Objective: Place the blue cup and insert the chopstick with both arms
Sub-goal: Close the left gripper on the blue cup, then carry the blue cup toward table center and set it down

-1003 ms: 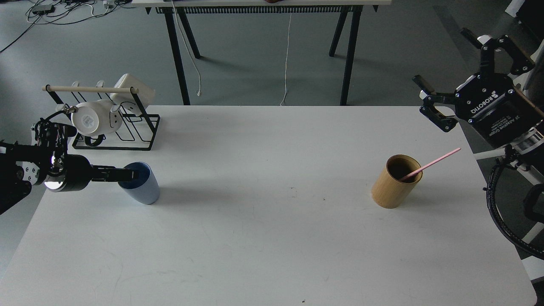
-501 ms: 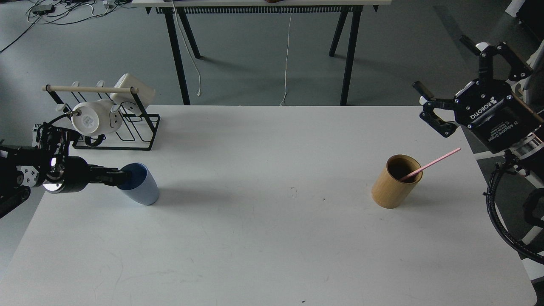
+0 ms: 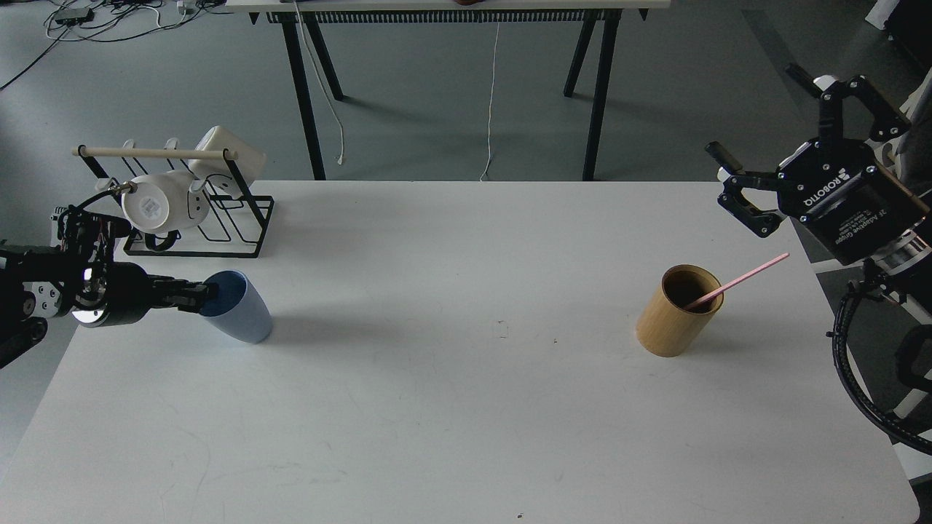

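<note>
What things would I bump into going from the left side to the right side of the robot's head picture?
Left hand → blue cup → bamboo holder → pink chopstick → right hand.

view: head cam only, one now frame; no 2nd view, so no shared area
position: high, above near edge of white table
facing: fwd and down, toward 12 o'clock; tabletop fills most of frame
range: mid; whole table width in shot, near corners cut at bottom
far field: grey floor and legs of a second table at 12 o'clock
left edge: left arm enters at 9 o'clock; mug rack at approx 10 o'clock
right edge: right arm enters at 3 o'clock, rising to 2 o'clock
landmarks: bamboo holder right of centre, approx 3 o'clock; blue cup approx 9 o'clock
</note>
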Tool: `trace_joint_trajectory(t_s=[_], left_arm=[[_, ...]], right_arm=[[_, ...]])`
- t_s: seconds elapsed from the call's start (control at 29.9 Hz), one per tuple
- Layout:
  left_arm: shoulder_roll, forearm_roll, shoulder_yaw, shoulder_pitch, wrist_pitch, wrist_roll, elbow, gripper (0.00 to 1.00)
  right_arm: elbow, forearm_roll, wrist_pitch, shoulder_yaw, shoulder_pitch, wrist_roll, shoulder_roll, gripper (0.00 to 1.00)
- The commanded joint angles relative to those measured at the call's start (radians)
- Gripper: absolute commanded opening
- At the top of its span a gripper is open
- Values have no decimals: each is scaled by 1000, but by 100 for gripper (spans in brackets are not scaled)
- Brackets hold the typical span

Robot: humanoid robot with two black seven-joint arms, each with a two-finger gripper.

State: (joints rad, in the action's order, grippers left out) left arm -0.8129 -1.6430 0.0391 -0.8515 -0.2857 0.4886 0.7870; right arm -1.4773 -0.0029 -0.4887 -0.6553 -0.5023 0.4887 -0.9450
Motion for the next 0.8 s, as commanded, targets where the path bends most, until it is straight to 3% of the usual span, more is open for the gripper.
trace_joint_trajectory(t_s=[0.0, 0.13, 0.3, 0.37, 0.53, 0.64, 0.77], left_arm=[[-72, 2, 16, -9, -1, 0, 145, 2], [-132, 8, 19, -63, -9, 0, 320, 2], [-63, 29, 15, -164, -30, 0, 359, 2], [44, 25, -2, -202, -47, 0, 316, 3], [386, -14, -126, -293, -64, 0, -9, 3], [520, -14, -202, -345, -63, 0, -71, 3], [612, -17, -222, -363, -64, 0, -118, 3]], right_arm=[[2, 0, 0, 0, 1, 0, 0, 99], [3, 0, 0, -1, 1, 0, 2, 99], [29, 30, 0, -49, 1, 0, -1, 99], [66, 78, 0, -85, 1, 0, 0, 99], [133, 124, 0, -141, 1, 0, 2, 99], [143, 126, 0, -138, 4, 0, 2, 99], [149, 135, 0, -136, 16, 0, 2, 99]])
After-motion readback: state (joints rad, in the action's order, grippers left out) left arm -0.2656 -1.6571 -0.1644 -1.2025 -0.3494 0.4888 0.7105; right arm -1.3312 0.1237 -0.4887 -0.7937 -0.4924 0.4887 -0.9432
